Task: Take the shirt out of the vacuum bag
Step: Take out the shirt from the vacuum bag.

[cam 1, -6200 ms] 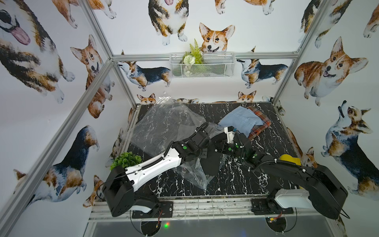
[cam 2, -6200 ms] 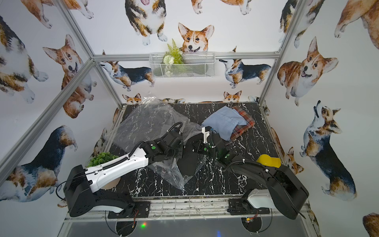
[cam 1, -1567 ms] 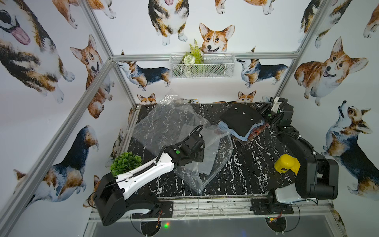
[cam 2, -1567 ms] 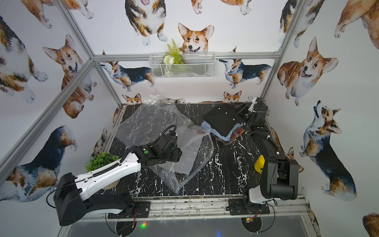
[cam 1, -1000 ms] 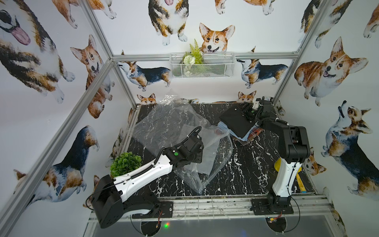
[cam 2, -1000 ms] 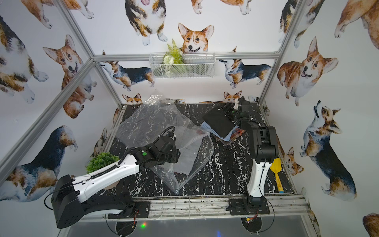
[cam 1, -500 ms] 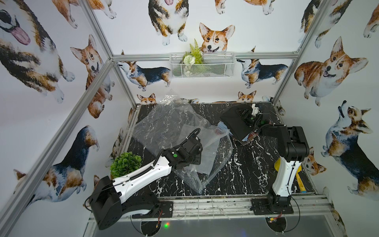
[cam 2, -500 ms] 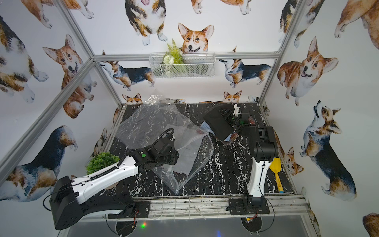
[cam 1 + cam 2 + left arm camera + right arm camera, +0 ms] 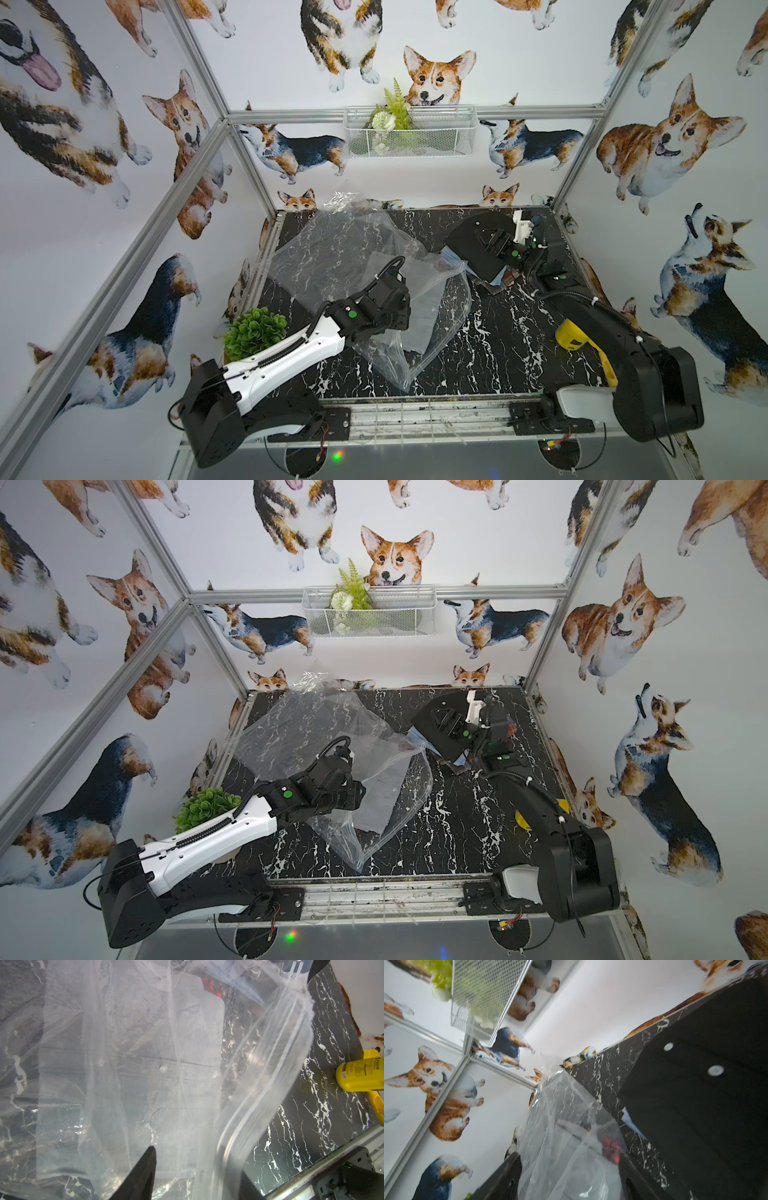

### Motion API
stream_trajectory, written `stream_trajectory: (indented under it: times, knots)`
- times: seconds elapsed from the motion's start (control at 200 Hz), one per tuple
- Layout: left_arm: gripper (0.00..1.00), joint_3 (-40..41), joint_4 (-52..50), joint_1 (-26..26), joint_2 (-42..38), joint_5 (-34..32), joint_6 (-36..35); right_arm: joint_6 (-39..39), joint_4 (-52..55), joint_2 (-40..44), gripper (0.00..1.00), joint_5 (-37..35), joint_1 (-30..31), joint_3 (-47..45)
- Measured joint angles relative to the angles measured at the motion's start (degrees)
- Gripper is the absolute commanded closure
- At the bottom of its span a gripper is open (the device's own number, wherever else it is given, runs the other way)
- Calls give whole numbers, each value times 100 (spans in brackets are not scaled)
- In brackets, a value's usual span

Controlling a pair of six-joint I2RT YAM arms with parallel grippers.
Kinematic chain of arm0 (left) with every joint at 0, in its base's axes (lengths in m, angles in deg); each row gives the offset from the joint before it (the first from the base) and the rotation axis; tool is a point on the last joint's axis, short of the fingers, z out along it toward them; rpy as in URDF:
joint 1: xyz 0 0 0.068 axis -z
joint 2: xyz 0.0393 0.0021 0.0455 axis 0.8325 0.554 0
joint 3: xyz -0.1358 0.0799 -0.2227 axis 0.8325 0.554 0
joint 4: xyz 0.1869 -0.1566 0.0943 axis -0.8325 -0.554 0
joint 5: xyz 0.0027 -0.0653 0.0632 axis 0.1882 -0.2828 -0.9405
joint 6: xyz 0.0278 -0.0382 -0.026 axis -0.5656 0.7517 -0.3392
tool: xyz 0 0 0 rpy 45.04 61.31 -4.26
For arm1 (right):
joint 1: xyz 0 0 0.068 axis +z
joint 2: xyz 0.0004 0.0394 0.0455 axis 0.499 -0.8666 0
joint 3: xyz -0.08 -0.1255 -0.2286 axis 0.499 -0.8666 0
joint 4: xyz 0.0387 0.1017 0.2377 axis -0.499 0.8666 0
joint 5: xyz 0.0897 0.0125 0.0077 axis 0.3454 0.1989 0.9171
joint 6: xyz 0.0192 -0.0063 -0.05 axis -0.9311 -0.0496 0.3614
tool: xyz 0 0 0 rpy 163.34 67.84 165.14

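The clear vacuum bag (image 9: 332,257) lies crumpled across the table's left and middle, also in a top view (image 9: 291,729). A grey buttoned shirt (image 9: 135,1084) lies inside it (image 9: 419,307). My left gripper (image 9: 401,311) (image 9: 187,1147) stands open at the bag's mouth, with the zip-seal edge (image 9: 259,1084) draped over one finger. A black shirt (image 9: 461,239) (image 9: 706,1115) lies outside the bag at the back right. My right gripper (image 9: 484,245) (image 9: 571,1159) hovers open over it, facing the bag, nothing held.
Folded blue and plaid clothes (image 9: 496,282) lie under the black shirt. A green plant (image 9: 255,338) stands at the left edge. A yellow tool (image 9: 575,340) (image 9: 359,1076) lies front right. A wire basket (image 9: 409,131) hangs on the back wall.
Six seconds ago both grippers were at the bag's mouth; the black shirt now lies on the back-right pile. Over the last second the right arm folded down; the left gripper hardly moved.
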Motion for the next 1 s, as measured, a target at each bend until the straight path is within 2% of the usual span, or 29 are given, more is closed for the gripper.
stream_trajectory:
  times: [0.155,0.265,0.465,0.55,0.665,0.756,0.886,0.996]
  knots:
    - [50,26,59,-7,-127,0,59,22,457,1274,23,-549,1152,-780]
    - [54,55,55,-7,-173,0,105,20,688,1816,23,-887,2015,-1143]
    - [60,59,55,-7,-256,-15,129,-131,809,2011,22,-1338,2413,-1880]
    - [60,59,55,-7,-256,-26,144,-205,713,1808,23,-1460,2439,-2168]
    - [60,52,55,-7,-216,-22,151,-343,348,1093,23,-1458,2446,-2389]
    - [72,52,55,-7,-205,-22,186,-428,-28,520,23,-1453,2457,-2450]
    - [100,46,57,-7,-162,-22,210,-507,-741,-393,23,-1416,2457,-2459]
    - [100,-2,57,-9,-81,-28,214,-605,-1331,-1139,24,-1303,2483,-2402]
